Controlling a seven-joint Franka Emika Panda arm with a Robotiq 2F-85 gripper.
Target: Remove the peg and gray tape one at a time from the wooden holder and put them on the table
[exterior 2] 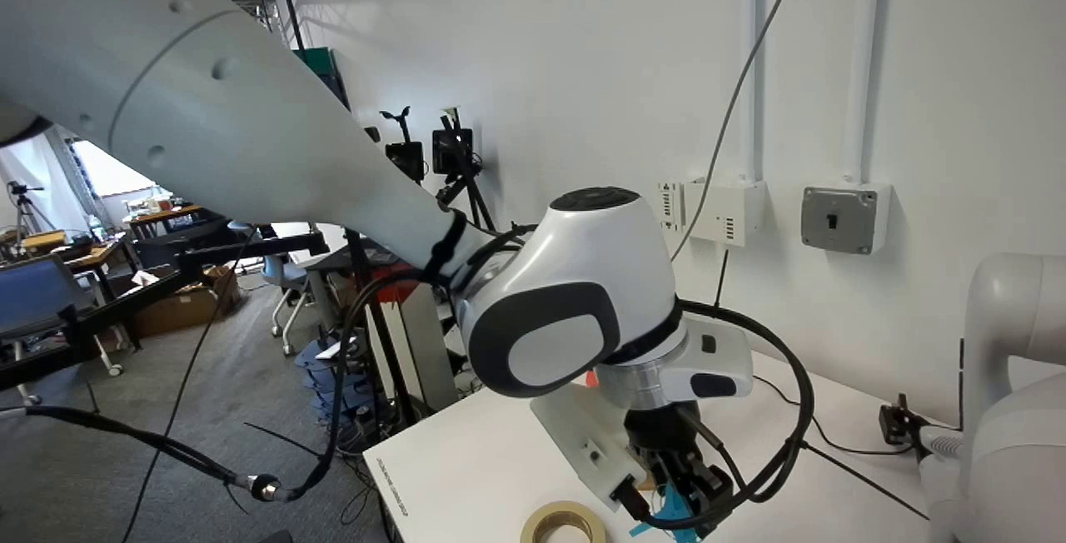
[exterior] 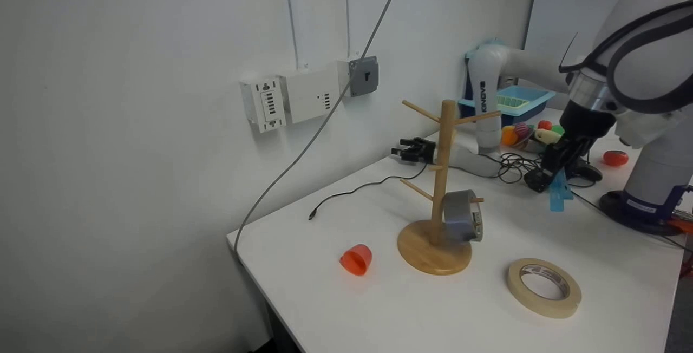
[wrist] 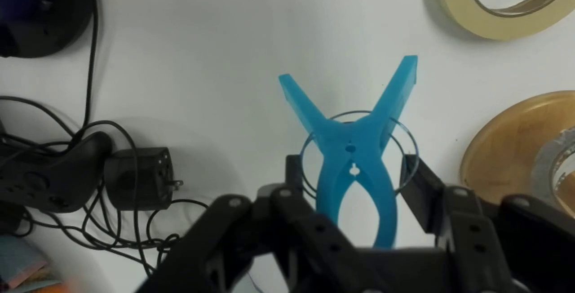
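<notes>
Two fingers (wrist: 294,171) are closed on the peg (wrist: 343,135), one either side, seemingly bearing on its wire ring (wrist: 351,112) rather than the blue body. It is off the holder (exterior: 445,147), handles splayed out past the fingers; setting it down looks like the step in hand. How high it hangs is hard to judge, so I'd lower slowly, wait for contact with the table (wrist: 269,28), then part the fingers gently, since the ring may let the peg twist. Bare table shows ahead of the handles, between the tan roll (wrist: 478,14) and a black base (wrist: 63,32): likely the best landing. On one side a plug (wrist: 150,178) and wires (wrist: 91,59) could snag; on the other stands the holder, gray tape (exterior: 459,217) on a low arm. In an exterior view, the table's edge (exterior: 671,299) runs beyond that base, well apart from the peg.
</notes>
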